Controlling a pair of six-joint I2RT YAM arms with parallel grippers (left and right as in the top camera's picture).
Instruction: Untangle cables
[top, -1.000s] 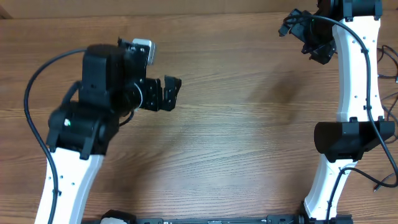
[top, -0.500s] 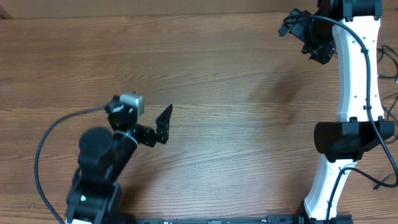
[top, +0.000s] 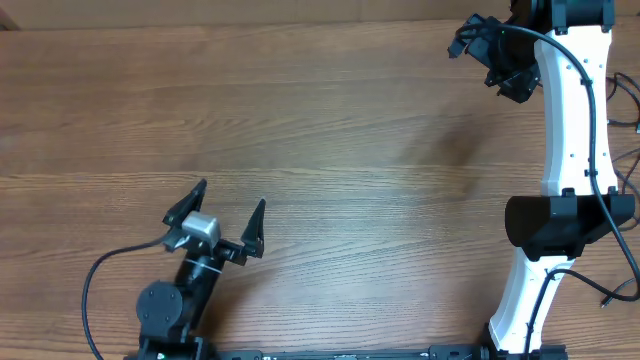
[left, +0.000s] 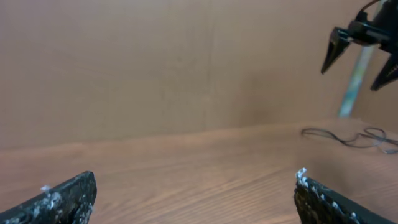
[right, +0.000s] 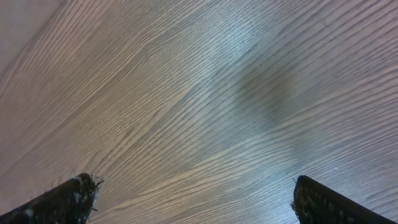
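Honestly, progress is hard to judge: my left gripper (top: 231, 198) and right gripper (right: 193, 186) both gape empty above the table (top: 350, 150), and the cables (left: 346, 140) lie loose at three o'clock, ungrasped.

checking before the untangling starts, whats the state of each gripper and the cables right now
left gripper: open, empty, raised over the table near its front edge
right gripper: open, empty, raised at the far side
cables: lying in loose loops on the table by the right arm, touched by neither gripper; too small to tell if knotted
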